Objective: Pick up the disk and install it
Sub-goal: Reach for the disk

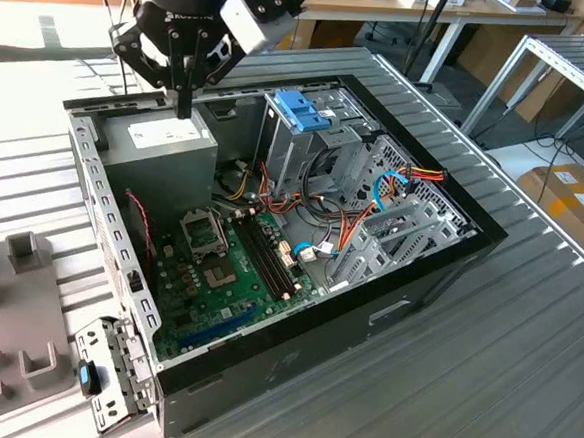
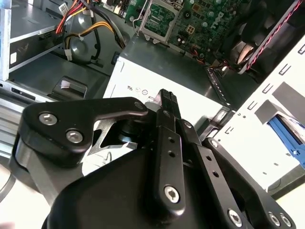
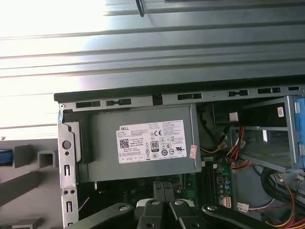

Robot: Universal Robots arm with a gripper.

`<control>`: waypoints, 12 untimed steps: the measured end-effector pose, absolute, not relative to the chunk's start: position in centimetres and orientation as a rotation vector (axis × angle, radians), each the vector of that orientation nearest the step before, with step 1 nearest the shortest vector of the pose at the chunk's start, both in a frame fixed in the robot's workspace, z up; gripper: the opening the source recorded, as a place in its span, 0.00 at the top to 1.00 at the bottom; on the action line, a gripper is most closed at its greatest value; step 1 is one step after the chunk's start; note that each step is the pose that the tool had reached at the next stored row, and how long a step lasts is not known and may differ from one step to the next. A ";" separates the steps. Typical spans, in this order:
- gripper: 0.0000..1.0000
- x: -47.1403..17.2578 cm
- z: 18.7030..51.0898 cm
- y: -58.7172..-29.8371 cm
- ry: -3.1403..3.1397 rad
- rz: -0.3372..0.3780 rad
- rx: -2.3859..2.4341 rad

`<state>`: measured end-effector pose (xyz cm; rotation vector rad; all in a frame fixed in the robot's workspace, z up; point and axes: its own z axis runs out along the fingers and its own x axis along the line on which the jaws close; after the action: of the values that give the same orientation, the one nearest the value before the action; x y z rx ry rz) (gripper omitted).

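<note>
In the exterior view, the open case on the counter holds a power supply. The disk sits at a grey holder just outside the case. The gripper points down over the power supply. In the second wrist view, its fingers are pressed together, empty.

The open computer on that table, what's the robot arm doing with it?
A robot arm is working over an open computer case that lies on a ribbed metal table. Its gripper hangs just above the grey power supply box in one corner of the case. The gripper looks closed and is carrying nothing. A blue plastic bracket sits on top of the drive cage nearby. At this moment the gripper holds no drive.
</note>
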<state>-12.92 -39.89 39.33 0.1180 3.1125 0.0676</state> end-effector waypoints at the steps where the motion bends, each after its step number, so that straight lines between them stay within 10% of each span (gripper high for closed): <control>1: 0.89 -13.0 39.3 -39.9 3.112 0.068 0.118; 12: 0.89 -13.9 39.3 -39.9 3.112 0.068 0.118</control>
<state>-13.89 -39.89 39.33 0.1179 3.1125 0.0677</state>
